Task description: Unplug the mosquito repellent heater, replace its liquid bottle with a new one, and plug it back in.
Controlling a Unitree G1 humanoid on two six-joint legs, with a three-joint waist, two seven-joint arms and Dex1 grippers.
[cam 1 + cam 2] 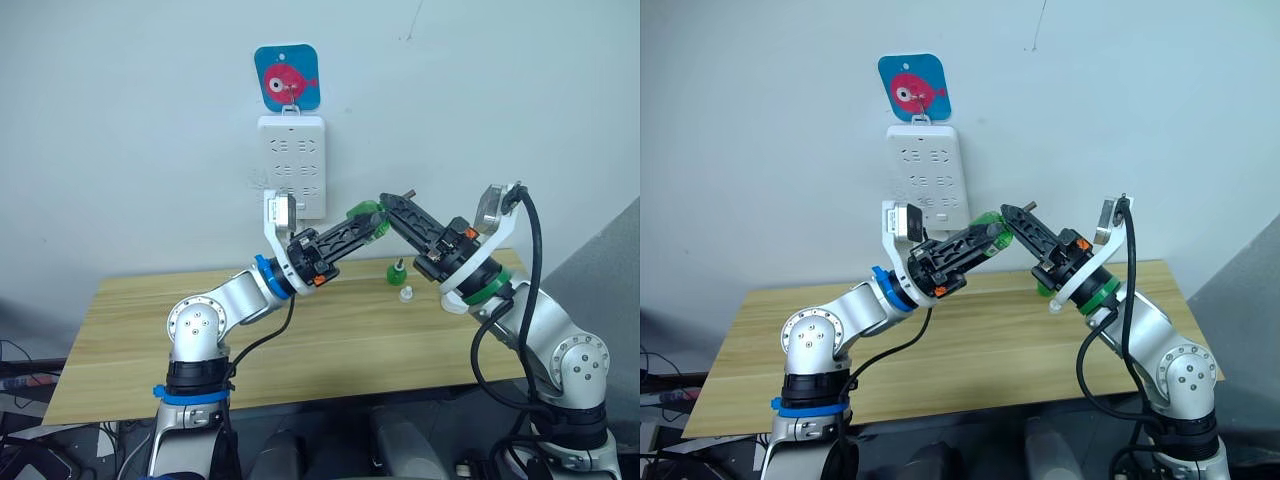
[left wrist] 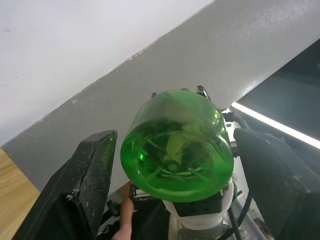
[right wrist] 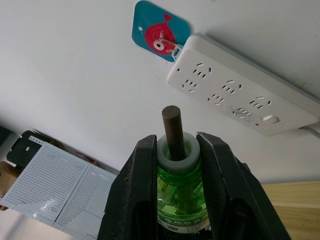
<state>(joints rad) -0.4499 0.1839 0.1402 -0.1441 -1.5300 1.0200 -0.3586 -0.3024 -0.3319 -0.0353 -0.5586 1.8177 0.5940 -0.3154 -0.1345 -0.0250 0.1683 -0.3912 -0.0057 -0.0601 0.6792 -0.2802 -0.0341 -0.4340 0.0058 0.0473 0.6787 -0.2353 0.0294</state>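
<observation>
Grippers meet in mid-air above the far part of the desk (image 1: 150, 330), just in front of the white power strip (image 1: 291, 165) hanging on the wall under a blue tag with a pink fish (image 1: 286, 77). The right gripper (image 3: 175, 150) is clamped on the white neck of a green liquid bottle (image 3: 181, 192), its dark wick rod standing up between the fingers. The left gripper (image 2: 172, 160) has its fingers apart on either side of the bottle's green base (image 2: 177, 147); whether either one touches the bottle I cannot tell. The bottle is held off the desk, between the two arms, tilted.

On the desk, near the right arm, stands a second small green bottle (image 1: 397, 271), upright, with a small white cap-like piece (image 1: 406, 294) just beside it on the near side. The mosquito repellent heater cannot be identified with certainty.
</observation>
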